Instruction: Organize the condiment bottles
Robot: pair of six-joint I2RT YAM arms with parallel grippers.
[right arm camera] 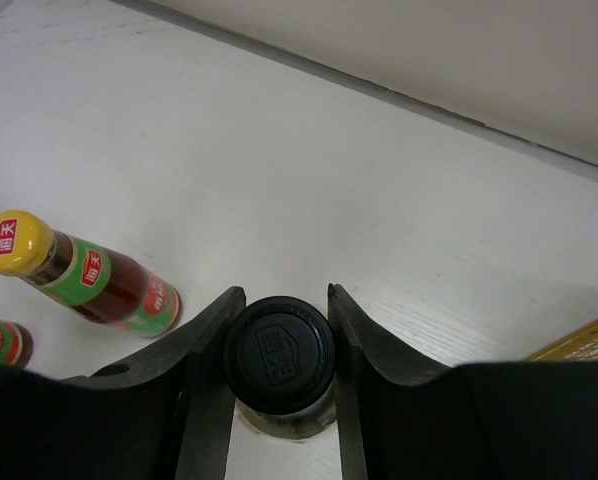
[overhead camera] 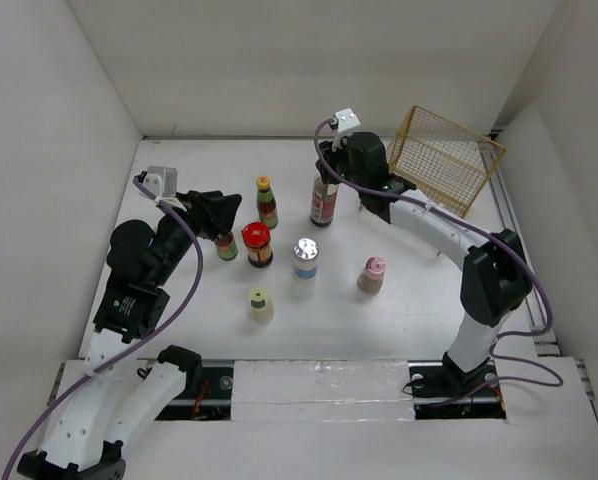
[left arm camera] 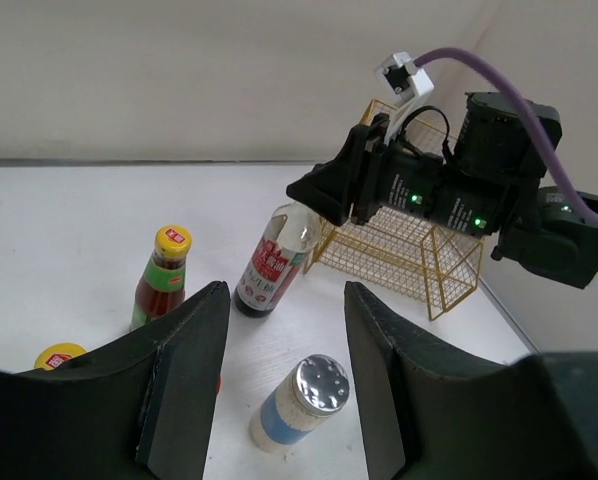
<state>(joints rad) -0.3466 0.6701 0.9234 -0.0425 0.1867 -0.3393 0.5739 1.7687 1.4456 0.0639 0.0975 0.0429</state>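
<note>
I am working inside a plain white booth, where a back wall (overhead camera: 309,60), a left wall (overhead camera: 39,180) and a right wall (overhead camera: 569,200) are closing in around a white table (overhead camera: 429,300) whose surface is showing a faint wood grain. Soft, even light is falling from above and leaving only pale shadows on the tabletop. A thin dark seam (left arm camera: 129,162) is running where the table is meeting the back wall, and a white panel (overhead camera: 319,385) is spanning the table's near edge.

The wire basket (overhead camera: 441,160) is gold and the black-capped bottle (right arm camera: 279,355) red-labelled (white lettering).
</note>
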